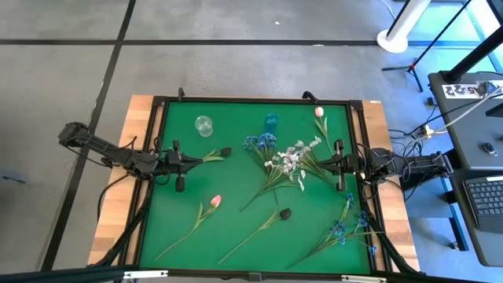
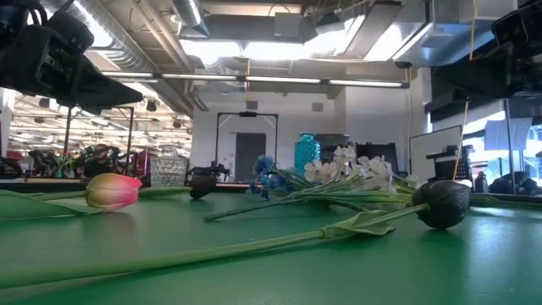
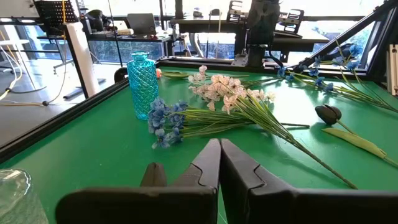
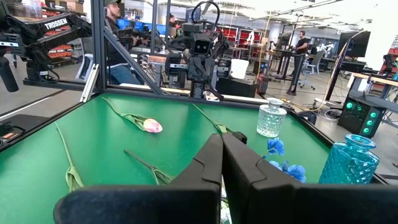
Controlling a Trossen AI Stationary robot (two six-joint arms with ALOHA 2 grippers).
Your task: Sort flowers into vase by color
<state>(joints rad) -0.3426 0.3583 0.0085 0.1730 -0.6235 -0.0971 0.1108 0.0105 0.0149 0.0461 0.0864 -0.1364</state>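
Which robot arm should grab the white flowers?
Probably the right: its tool sits beside the white flowers. The left tool is farther, across the green table, by a dark tulip.

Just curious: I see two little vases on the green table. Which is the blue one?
The blue vase stands nearer the table's middle, right beside the blue flowers. The clear glass vase stands farther toward the left arm's side.

A grey floor [image 1: 236, 23] crossed by dark lines fills the top of the high view. At the right edge stands a desk [image 1: 471, 141] with a laptop [image 1: 486, 196]; a white post base [image 1: 397, 38] sits upper right. In the low view, ceiling lights [image 2: 254, 47] glow upper centre above a dark doorframe [image 2: 246, 144].
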